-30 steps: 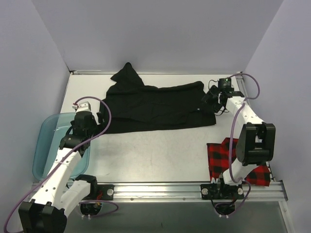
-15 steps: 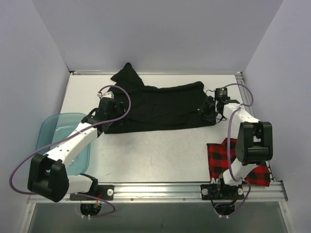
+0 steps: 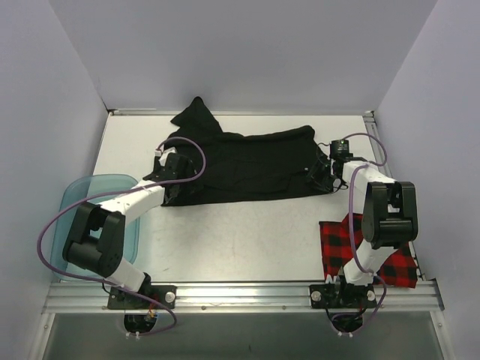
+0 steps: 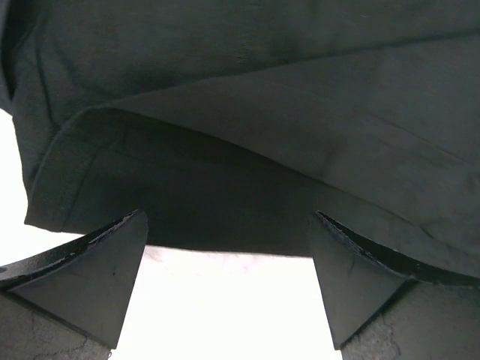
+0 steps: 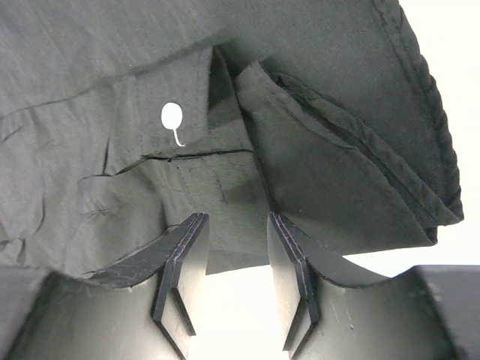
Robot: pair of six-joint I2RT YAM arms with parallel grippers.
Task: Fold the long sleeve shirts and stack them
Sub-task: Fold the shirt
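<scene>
The black long sleeve shirt (image 3: 240,161) lies spread across the back middle of the table. My left gripper (image 3: 171,178) is at its left end. In the left wrist view the left gripper (image 4: 227,217) stands wide open, with the shirt's hem (image 4: 225,187) just past the fingertips and nothing held. My right gripper (image 3: 321,174) is at the shirt's right end. In the right wrist view its jaws (image 5: 236,219) are narrowed but apart, with the cloth's edge reaching between the tips below a white button (image 5: 172,115). The red-and-black check shirt (image 3: 337,240) lies front right, partly under the right arm.
A translucent teal tub (image 3: 75,206) sits at the table's left edge, behind the left arm. A metal rail (image 3: 240,292) runs along the near edge. Walls close in the table on the left, back and right.
My left arm swung from over the tub to the black shirt's left end, still open. My right gripper dropped toward the shirt's right corner and its jaws narrowed.
</scene>
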